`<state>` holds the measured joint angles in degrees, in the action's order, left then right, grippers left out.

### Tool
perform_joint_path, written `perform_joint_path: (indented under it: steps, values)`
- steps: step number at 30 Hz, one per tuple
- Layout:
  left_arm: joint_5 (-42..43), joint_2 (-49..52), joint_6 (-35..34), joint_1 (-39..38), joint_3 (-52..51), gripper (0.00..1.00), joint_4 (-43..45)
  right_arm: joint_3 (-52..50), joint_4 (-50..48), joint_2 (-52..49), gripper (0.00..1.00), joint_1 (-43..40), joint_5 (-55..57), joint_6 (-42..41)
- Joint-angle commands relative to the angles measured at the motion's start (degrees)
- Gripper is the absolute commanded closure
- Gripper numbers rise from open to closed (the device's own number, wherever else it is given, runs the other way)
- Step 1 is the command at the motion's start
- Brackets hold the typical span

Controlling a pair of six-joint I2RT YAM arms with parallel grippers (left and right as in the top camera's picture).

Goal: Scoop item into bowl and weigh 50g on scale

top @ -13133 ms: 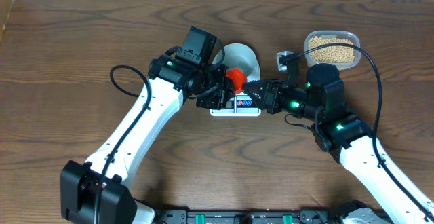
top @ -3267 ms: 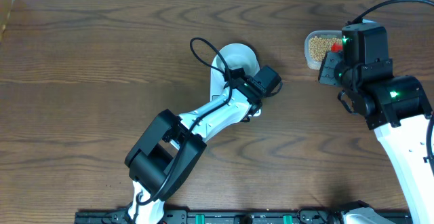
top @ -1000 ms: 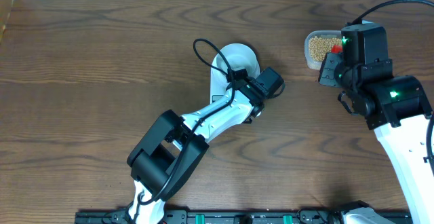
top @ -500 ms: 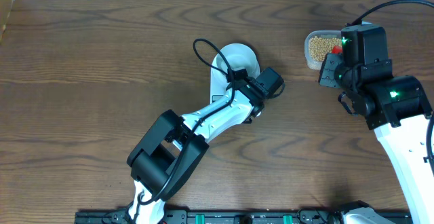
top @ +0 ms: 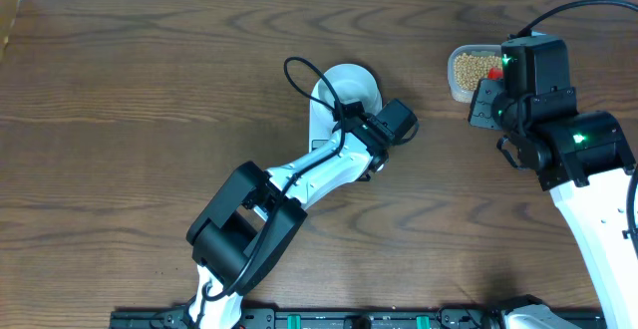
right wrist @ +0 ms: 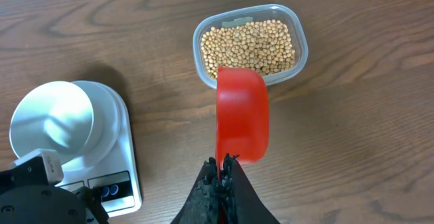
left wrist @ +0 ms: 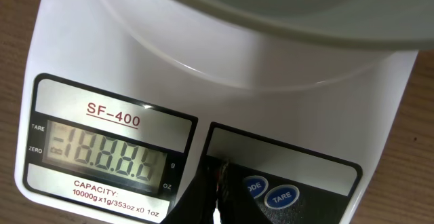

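Observation:
The white scale (left wrist: 88, 41) carries the white bowl (left wrist: 305, 13), in which no beans show. The scale's LCD (left wrist: 102, 153) shows all its segments lit. My left gripper (left wrist: 218, 166) is shut, its tips resting on the black button panel just left of the MODE button (left wrist: 254, 185). My right gripper (right wrist: 222, 163) is shut on the handle of a red scoop (right wrist: 242, 122). The scoop hangs over the near edge of the clear tub (right wrist: 298, 27) of tan beans (right wrist: 249, 44), and no beans show in it. From overhead, the scoop (top: 494, 71) peeks out beside the right wrist.
The TARE button (left wrist: 280, 197) sits right of MODE. The left arm (top: 299, 184) lies diagonally across the table's middle, and its cable (top: 297, 70) loops beside the bowl (top: 351, 88). The right arm (top: 588, 199) fills the right side. A black rail (top: 349, 320) runs along the front edge.
Nothing has moved in the last second. Since the oldest frame, the red scoop went from above the scale to the tub in my right gripper, and my left arm swung round to the scale's front.

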<state>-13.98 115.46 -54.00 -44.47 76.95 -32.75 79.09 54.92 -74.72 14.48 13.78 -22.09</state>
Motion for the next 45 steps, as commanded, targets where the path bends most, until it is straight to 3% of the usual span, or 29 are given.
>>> perform_joint_path:
  steps: [1, 11, 18, 25, 34, 42, 45]
  values:
    - [1.29, 3.13, -0.09, 0.85, -0.79, 0.93, -1.20, 1.05, 0.11, 0.20, 0.99, -0.31, 0.72, 0.98]
    - [1.33, 2.56, 0.00, 1.42, -0.76, 0.93, -2.19, 1.05, -0.22, 0.20, 0.99, -0.31, 0.70, 0.96]
    - [1.29, -5.25, 0.33, 1.44, -0.76, 0.93, -7.89, 1.05, -0.09, 0.20, 0.99, -0.31, 0.70, 0.96]
    - [1.29, -15.32, 13.25, 1.70, -0.76, 0.93, -12.70, 1.05, -0.04, 0.20, 0.99, -0.31, 0.74, 0.96]
    - [1.31, -21.57, 24.76, 5.95, -0.76, 0.93, -21.75, 1.05, -0.04, 0.20, 0.99, -0.31, 2.58, 0.98]
    - [0.94, -21.70, 34.12, 16.00, -0.76, 0.93, -23.02, 1.05, -0.24, 0.20, 0.99, -1.16, 4.35, 1.66]
    - [-2.86, -21.70, 35.28, 22.34, -0.76, 0.92, -22.71, 1.05, -0.63, 0.20, 0.99, -2.56, 4.33, 3.50]
